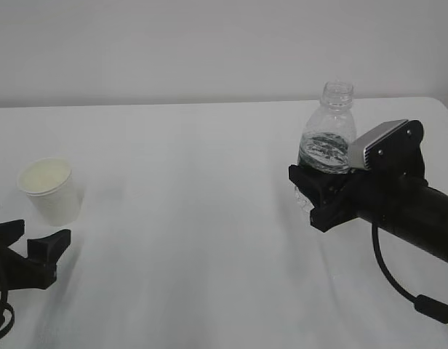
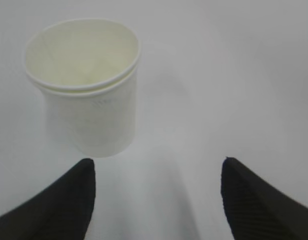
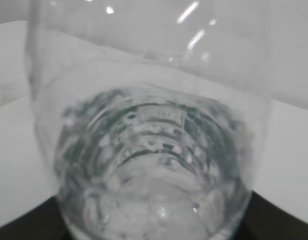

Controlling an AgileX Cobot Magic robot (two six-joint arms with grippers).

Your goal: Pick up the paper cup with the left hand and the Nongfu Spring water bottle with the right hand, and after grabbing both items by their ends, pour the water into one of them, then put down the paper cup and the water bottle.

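Filling our right wrist view, the Nongfu Spring water bottle [image 3: 154, 165] is clear, ribbed, capless, with water [image 1: 324, 154] inside, clamped upright in the right gripper [image 1: 320, 190] above the table [image 1: 195, 218]. We see the left gripper [image 2: 156, 192] spread apart, empty, just short of the white paper cup [image 2: 86, 90] standing upright at far left.

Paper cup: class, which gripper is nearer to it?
Left. The left gripper sits open just in front of the paper cup; the right gripper grips the water bottle far across.
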